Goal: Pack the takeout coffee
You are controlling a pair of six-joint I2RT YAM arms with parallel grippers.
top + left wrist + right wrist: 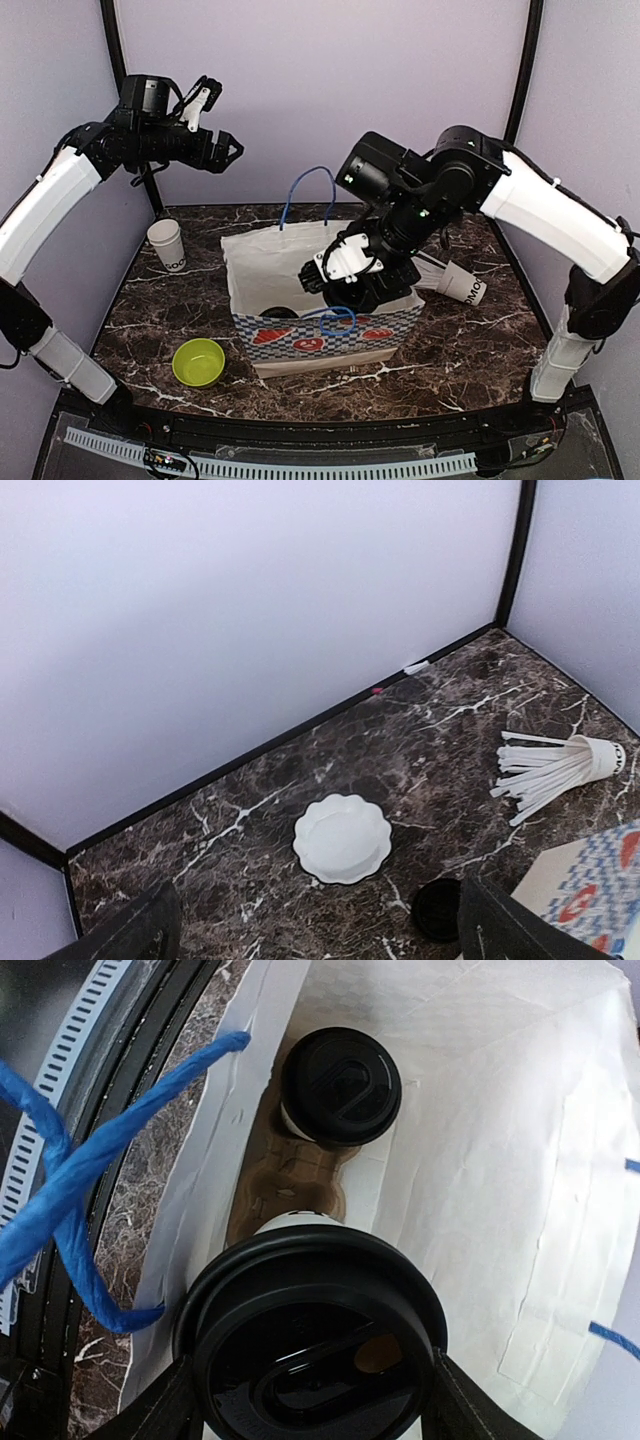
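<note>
A white paper bag with blue handles stands mid-table. My right gripper reaches into it, shut on a takeout coffee cup with a black lid, fingers on both sides of the lid. A second lidded cup stands on the bag's brown floor; its lid shows in the top view. A white lettered cup stands at the left; no lid shows on it. My left gripper is open and empty, high at the back left. A round black lid shows by the bag's corner.
A white scalloped bowl sits behind the bag. A white cup of straws lies on its side right of the bag, also in the left wrist view. A green bowl is at front left. Walls enclose the table.
</note>
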